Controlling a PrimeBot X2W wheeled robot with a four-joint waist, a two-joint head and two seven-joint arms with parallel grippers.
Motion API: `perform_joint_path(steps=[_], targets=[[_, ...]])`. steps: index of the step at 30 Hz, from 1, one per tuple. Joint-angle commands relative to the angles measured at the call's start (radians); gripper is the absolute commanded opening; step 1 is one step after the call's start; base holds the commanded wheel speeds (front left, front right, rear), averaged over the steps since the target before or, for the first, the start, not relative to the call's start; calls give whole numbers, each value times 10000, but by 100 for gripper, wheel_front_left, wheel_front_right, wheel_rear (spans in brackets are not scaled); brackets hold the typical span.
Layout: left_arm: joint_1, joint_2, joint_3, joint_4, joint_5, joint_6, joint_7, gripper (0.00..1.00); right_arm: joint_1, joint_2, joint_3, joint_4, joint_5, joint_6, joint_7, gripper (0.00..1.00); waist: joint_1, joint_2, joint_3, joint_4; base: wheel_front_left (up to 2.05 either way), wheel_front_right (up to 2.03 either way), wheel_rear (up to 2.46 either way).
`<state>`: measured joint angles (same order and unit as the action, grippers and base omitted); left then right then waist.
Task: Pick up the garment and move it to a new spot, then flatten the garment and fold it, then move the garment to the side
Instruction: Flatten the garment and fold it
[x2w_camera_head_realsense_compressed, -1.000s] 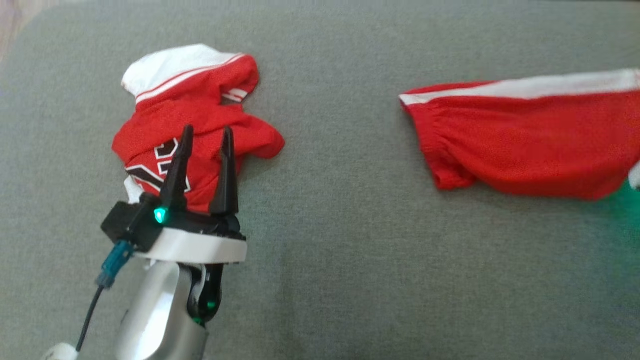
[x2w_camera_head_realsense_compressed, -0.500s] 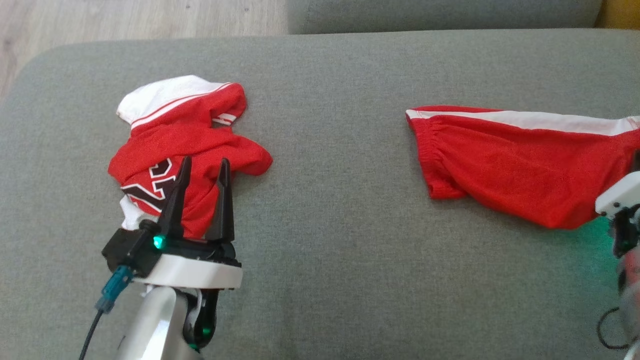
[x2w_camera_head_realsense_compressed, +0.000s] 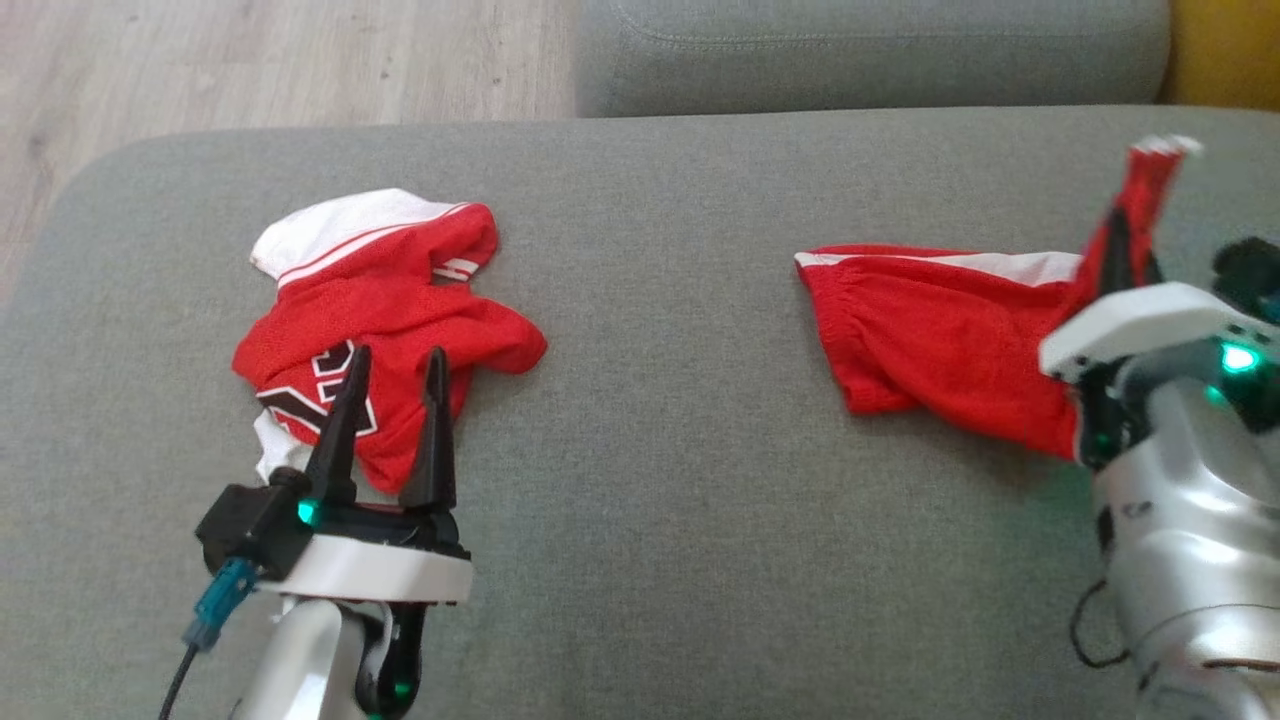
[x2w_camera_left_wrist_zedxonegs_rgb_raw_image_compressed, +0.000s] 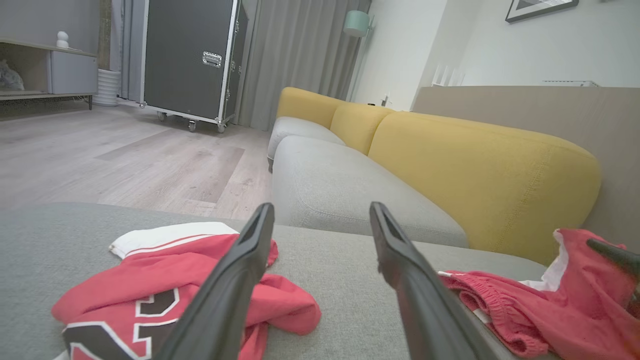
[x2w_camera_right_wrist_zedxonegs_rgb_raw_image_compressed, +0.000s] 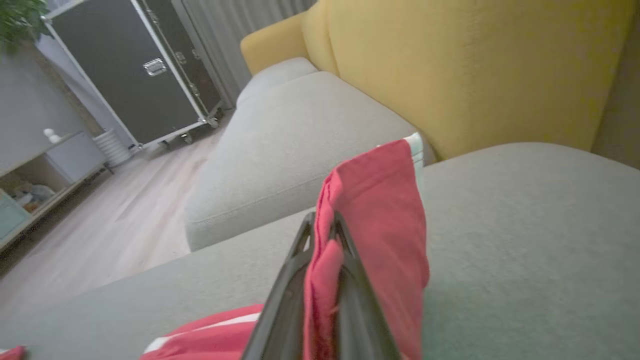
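I judge this to be a folding step: the next move calls for laying the raised end of the red shorts over the rest. At the cushion's left end my left claw hangs spread and empty, tips over the near edge of the crumpled jersey. Toward its right end the shorts lie partly on the cushion, their right end held up in my right claw, clamped tight on a fold.
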<state>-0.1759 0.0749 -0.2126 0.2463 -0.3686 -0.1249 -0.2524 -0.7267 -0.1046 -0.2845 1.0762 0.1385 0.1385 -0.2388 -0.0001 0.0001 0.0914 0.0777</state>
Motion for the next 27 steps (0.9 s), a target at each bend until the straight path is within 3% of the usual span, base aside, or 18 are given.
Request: perform_joint_path(steps=[1, 9, 16, 25, 26, 27], targets=[[-233, 162, 448, -330, 50, -57, -93, 100, -248, 213, 720, -547, 404, -78, -129, 0, 1, -1, -61, 42, 0, 0, 0], [-120, 157, 584, -340, 38, -47, -93, 100, 645, 371, 3607, -1842, 2385, -78, 220, 0, 1, -1, -193, 304, 0, 0, 0], [-70, 145, 600, -310, 3, -44, -93, 100, 1144, 102, 5317, -2423, 3330, -78, 351, 0, 1, -1, -203, 513, 0, 0, 0], [-142, 127, 564, -265, -4, -33, -93, 100, 1123, 6, 7094, -1614, 3502, -78, 681, 0, 1, -1, -132, 672, 0, 0, 0], [-144, 122, 564, -254, -3, -25, -93, 100, 1129, 11, 7286, -1498, 3508, -78, 710, 84, 1, -1, -146, 668, 0, 0, 0], [-141, 119, 564, -244, -1, -18, -93, 100, 1146, 31, 7491, -1365, 3540, -78, 827, 100, 1, -1, -164, 656, 0, 0, 0]])
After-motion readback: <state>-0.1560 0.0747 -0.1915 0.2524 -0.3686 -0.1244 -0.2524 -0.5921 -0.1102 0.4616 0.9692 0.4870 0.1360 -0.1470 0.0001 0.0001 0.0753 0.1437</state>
